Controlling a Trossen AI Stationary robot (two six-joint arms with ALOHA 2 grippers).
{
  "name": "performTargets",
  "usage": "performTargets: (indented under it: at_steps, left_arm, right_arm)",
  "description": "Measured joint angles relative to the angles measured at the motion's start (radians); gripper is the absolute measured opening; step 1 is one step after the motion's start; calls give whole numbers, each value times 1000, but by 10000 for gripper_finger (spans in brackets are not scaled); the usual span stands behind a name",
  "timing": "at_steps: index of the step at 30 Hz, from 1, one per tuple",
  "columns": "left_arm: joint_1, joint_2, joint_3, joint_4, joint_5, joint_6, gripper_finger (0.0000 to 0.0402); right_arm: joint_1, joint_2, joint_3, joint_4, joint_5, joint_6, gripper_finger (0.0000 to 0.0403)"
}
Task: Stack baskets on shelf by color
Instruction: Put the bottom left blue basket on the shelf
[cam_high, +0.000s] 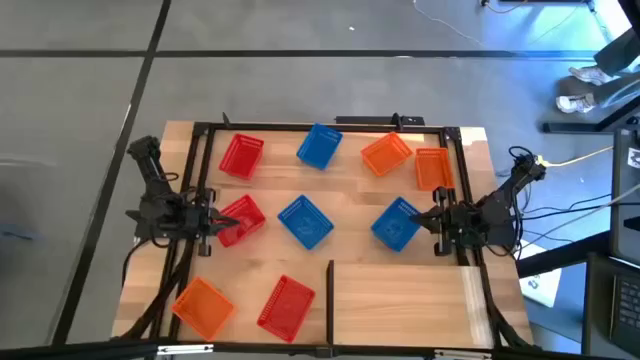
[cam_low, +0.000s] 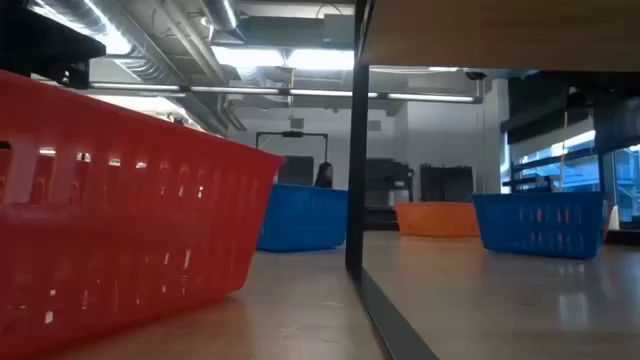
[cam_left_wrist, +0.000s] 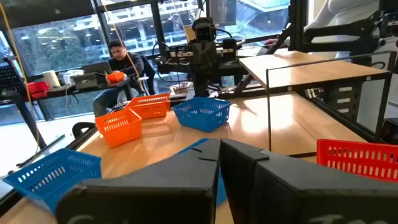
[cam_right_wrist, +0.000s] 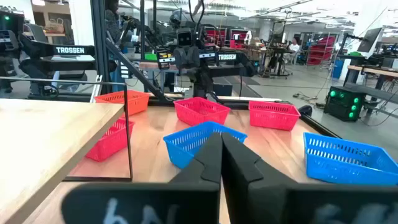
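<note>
Nine mesh baskets lie on the table (cam_high: 340, 180), each resting on its base. At the far side are a red (cam_high: 240, 156), a blue (cam_high: 319, 146) and two orange ones (cam_high: 386, 154) (cam_high: 432, 168). In the middle row are a red (cam_high: 240, 218) and two blue (cam_high: 305, 221) (cam_high: 397, 224). An orange (cam_high: 203, 306) and a red (cam_high: 286, 306) lie near. My left gripper (cam_high: 213, 222) (cam_left_wrist: 219, 155) is shut at the middle red basket's left edge. My right gripper (cam_high: 432, 222) (cam_right_wrist: 219, 149) is shut at the right blue basket's right edge. Each wrist view hides its nearest basket under the fingers.
Black frame rails (cam_high: 200, 200) run around the board. A short black divider (cam_high: 330, 290) (cam_low: 353, 170) stands at the near edge, beside a raised plank (cam_right_wrist: 50, 124) (cam_left_wrist: 311, 62) at near right. Cables trail off the table's right side (cam_high: 570, 210). A person sits beyond the table (cam_left_wrist: 121, 59).
</note>
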Motion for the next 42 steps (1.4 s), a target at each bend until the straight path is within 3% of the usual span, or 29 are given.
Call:
performTargets:
  at_steps: [25,42]
  left_arm:
    - [0,0,0,0,0,0,24]
    - [0,0,0,0,0,0,4]
  right_arm:
    - [0,0,0,0,0,0,1]
    - [0,0,0,0,0,-23,0]
